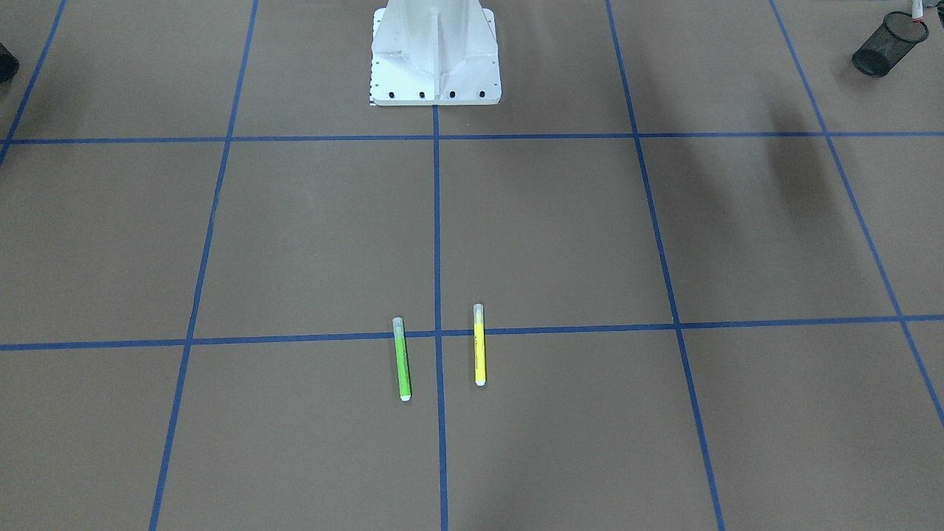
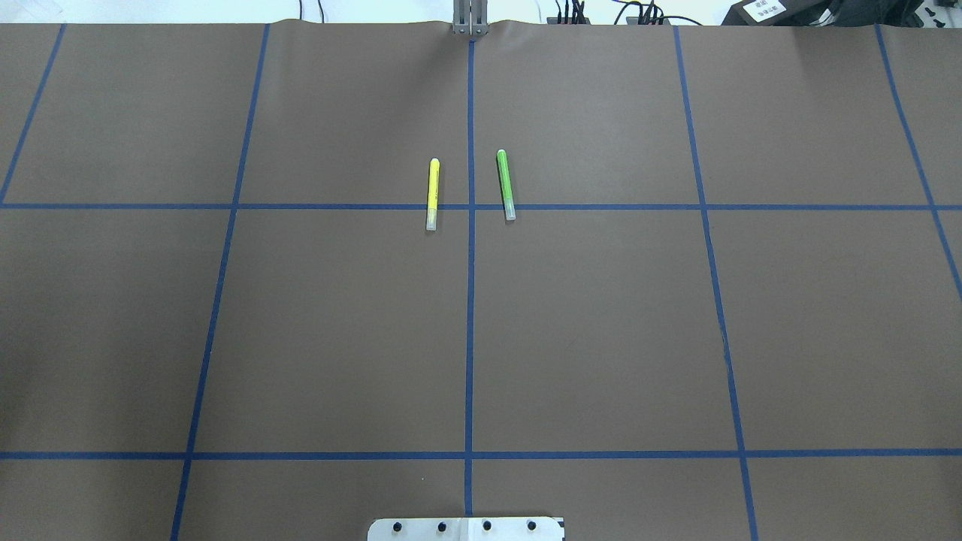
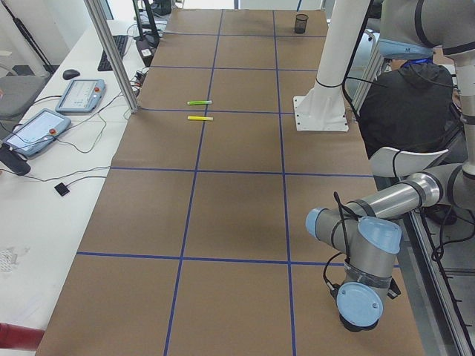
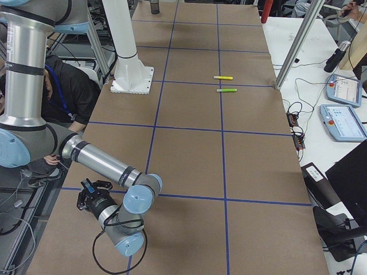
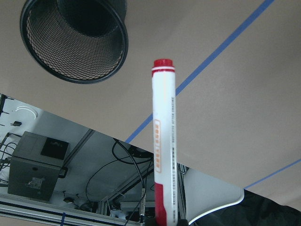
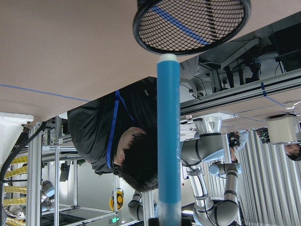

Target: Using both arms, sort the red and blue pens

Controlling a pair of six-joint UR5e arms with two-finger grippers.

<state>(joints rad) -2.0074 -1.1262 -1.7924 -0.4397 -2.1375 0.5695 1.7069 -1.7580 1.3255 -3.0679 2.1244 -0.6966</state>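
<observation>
We are seeing the left gripper holding the red-capped marker (image 5: 163,155) by its near end, the far red end pointing past a black mesh cup (image 5: 75,42) on the desk (image 5: 244,117). The right gripper (image 4: 94,200) is clamping the blue pen (image 6: 168,141), whose far end is showing just short of the rim of a second mesh cup (image 6: 190,23). The green pen (image 2: 506,184) and yellow pen (image 2: 433,194) are lying side by side, apart, mid-desk.

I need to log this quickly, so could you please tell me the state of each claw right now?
Left claw: closed, holding the red marker.
Right claw: closed, holding the blue pen.
</observation>
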